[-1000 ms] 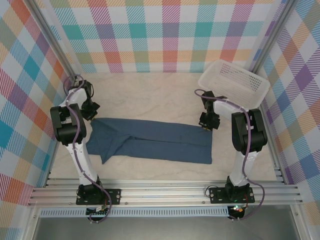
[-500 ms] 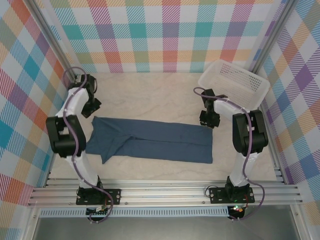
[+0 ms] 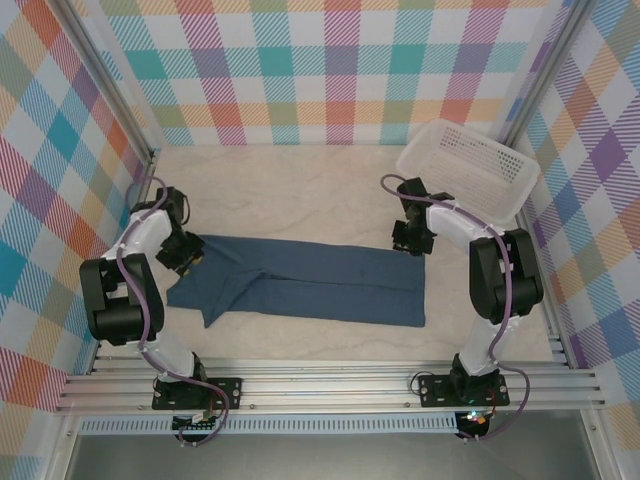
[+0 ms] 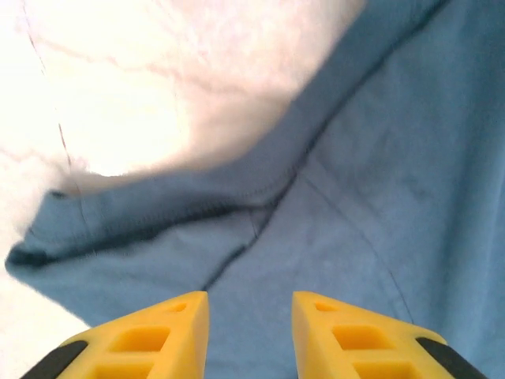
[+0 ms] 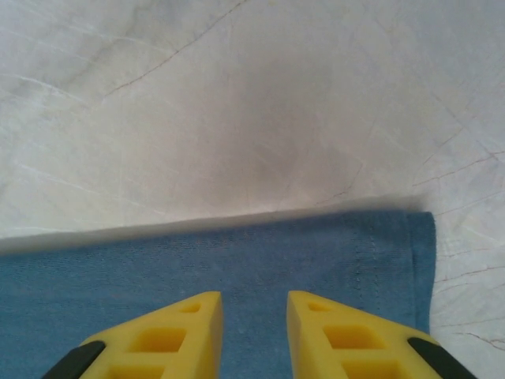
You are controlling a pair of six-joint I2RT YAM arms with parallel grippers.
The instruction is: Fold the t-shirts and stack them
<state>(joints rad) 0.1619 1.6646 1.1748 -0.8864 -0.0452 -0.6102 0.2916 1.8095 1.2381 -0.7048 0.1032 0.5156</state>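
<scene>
One dark teal-blue t-shirt point(image 3: 300, 280) lies as a long folded band across the middle of the table. My left gripper point(image 3: 187, 256) hovers over its left end, by the sleeve. In the left wrist view the gripper point(image 4: 250, 306) is open, its yellow fingers point(image 4: 170, 332) apart over a sleeve seam of the t-shirt point(image 4: 379, 174), with nothing between them. My right gripper point(image 3: 407, 241) hangs over the far right corner. Seen from the right wrist, this gripper point(image 5: 254, 306) is also open, just above the t-shirt's far edge point(image 5: 118, 272).
A white perforated basket point(image 3: 468, 166) stands tilted at the back right, close behind the right arm. Pale bare tabletop point(image 3: 300, 195) stretches behind the shirt, and a strip of it point(image 3: 330, 340) runs in front. Checked walls enclose the table on three sides.
Both grippers have opened and let go of the cloth. The left gripper moved toward me, from behind the shirt's left end to over it. The right gripper shifted slightly left.
</scene>
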